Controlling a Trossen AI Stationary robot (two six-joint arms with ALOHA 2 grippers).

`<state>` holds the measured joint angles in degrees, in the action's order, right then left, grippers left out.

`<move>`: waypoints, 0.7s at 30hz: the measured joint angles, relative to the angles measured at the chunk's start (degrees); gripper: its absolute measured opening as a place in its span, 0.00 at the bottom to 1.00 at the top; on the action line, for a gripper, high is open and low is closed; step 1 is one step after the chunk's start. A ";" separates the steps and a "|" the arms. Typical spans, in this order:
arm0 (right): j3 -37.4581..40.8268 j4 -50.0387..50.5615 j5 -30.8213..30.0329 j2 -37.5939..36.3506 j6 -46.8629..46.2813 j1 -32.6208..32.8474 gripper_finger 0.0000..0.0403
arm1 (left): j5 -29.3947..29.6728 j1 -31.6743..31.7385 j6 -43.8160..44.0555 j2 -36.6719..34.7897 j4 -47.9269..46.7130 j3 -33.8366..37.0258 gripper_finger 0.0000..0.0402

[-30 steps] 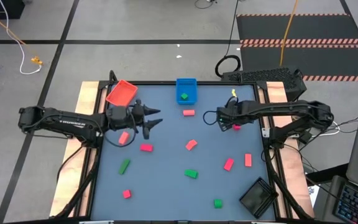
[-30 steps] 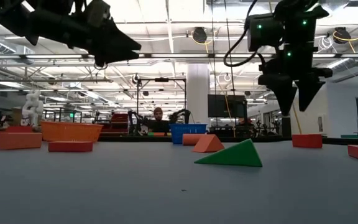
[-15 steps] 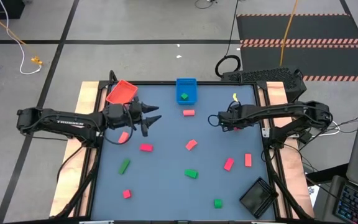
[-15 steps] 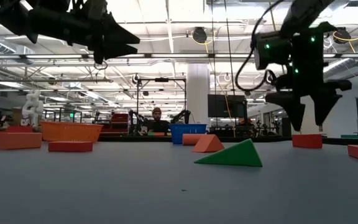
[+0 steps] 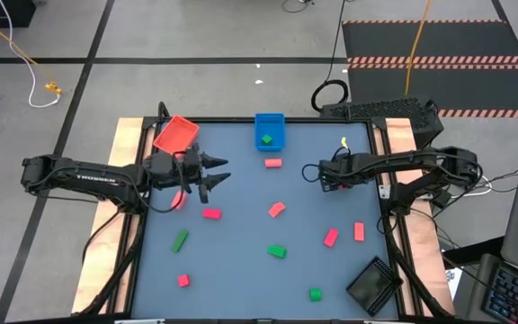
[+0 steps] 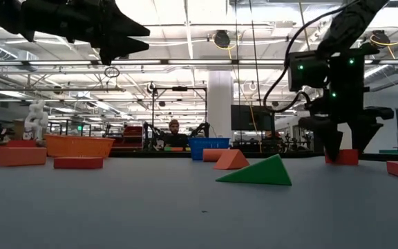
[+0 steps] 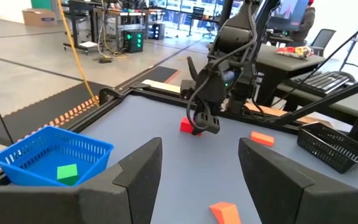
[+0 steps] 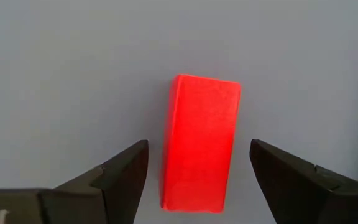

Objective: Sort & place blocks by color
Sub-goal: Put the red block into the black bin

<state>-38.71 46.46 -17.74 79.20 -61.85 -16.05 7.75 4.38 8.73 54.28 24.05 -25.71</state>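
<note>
Right hand (image 8: 197,180) open astride red block (image 8: 201,149), left hand (image 5: 212,174) open, empty, raised by red tray (image 5: 176,133).

High view: straight down over whole dark blue-grey table (image 5: 241,261), both arms. Low view: table-top height, level across toward room. Left wrist view: forward between own spread fingers, across table at far right gripper (image 7: 205,122). Right wrist view: close, down on small red rectangular block (image 8: 200,142) lying between own fingers; same block in low view.
</note>
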 joint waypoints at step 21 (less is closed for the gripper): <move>0.04 -2.28 0.35 -0.09 5.37 0.00 0.31 | 0.24 0.02 -2.48 0.00 4.28 0.00 0.53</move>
<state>-38.68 44.18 -17.39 79.11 -56.48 -16.05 7.99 4.40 6.25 54.28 28.34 -25.71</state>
